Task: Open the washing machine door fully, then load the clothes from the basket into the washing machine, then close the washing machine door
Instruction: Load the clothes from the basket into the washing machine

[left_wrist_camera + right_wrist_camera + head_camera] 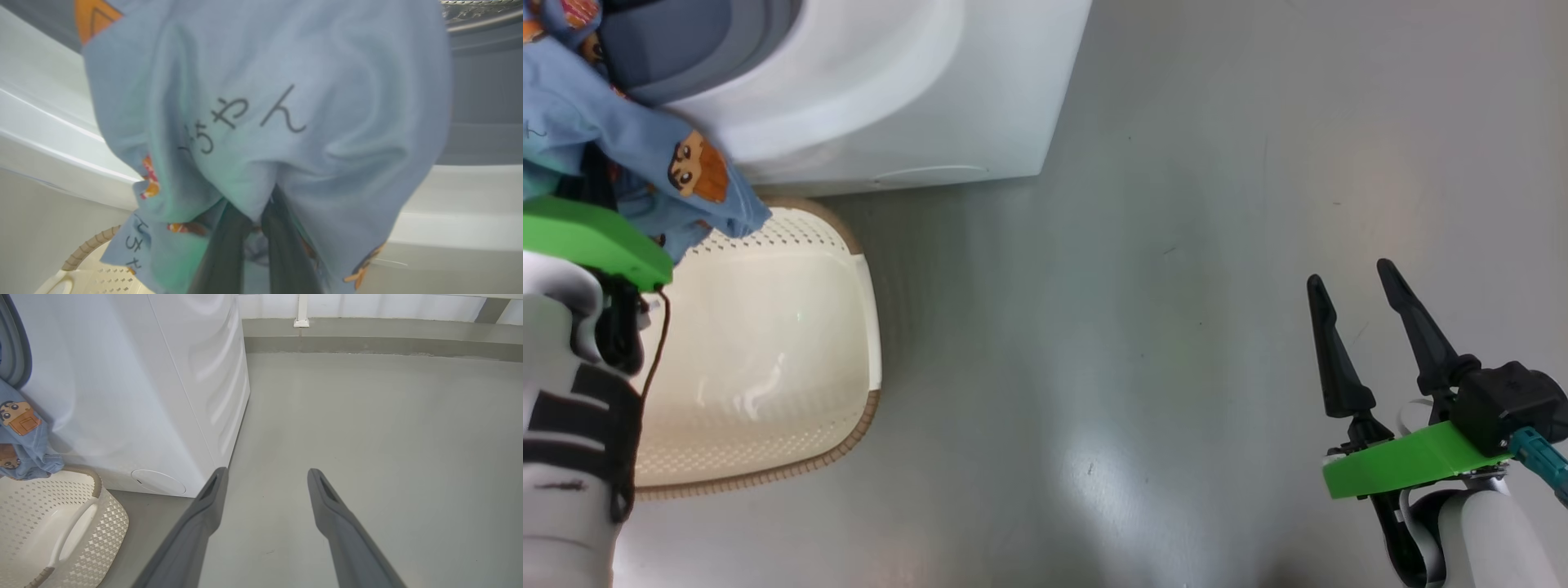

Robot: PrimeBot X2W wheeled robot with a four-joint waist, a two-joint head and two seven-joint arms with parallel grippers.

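my left gripper point(258, 222) pinching the clothes point(265, 102), blue bundle dangling at the washing machine point(947, 98) mouth, basket point(768, 343) just in front of it, my right gripper point(1350, 274) spread wide, well off to its side

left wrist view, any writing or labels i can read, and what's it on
"ちゃん": black handwritten characters on the light-blue garment; the mark before them is creased, unreadable.
More black characters low on its left edge: folded and blurred, unreadable.
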